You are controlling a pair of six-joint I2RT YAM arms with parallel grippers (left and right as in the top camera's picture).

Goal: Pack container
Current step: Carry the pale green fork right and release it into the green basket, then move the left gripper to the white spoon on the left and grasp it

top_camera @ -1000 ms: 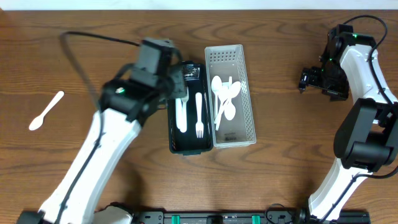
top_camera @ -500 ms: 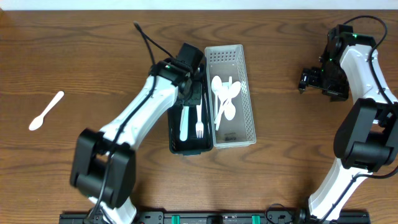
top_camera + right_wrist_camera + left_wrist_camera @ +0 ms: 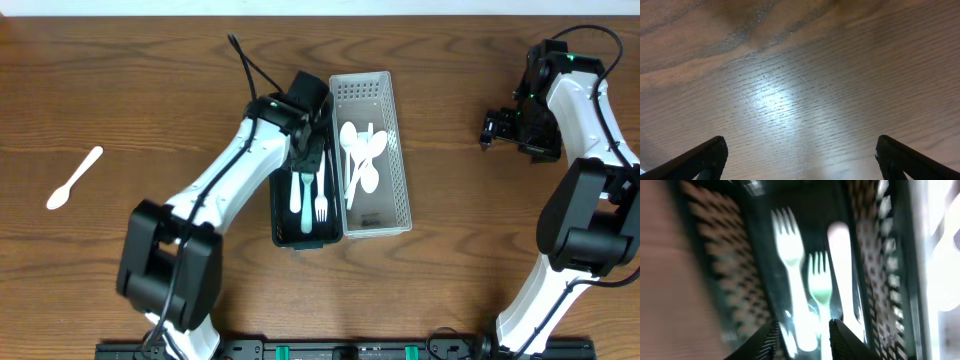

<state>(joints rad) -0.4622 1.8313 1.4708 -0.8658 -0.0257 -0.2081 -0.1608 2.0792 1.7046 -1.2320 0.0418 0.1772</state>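
A black container point(image 3: 279, 215) holds two forks and a white utensil with a rounded end. In the left wrist view I see the white fork point(image 3: 787, 235), a greenish fork point(image 3: 820, 280) and the rounded utensil point(image 3: 842, 260) inside the container's lattice wall point(image 3: 715, 255). My left gripper point(image 3: 308, 158) hovers low over the container's far end. Its fingers point(image 3: 803, 324) are apart, with the fork handles lying between them. A white basket point(image 3: 400, 180) beside it holds several white spoons point(image 3: 365, 160). One loose white spoon point(image 3: 75, 178) lies at the far left. My right gripper point(image 3: 490, 128) is open and empty over bare wood point(image 3: 800, 145).
The two containers stand side by side in the middle of the wooden table. The left arm's cable point(image 3: 245, 60) loops above the black container. The right arm stands at the table's right edge.
The left arm swung in over the black container. A third utensil, the greenish fork, now lies in the container between the other two. The right arm has not moved.
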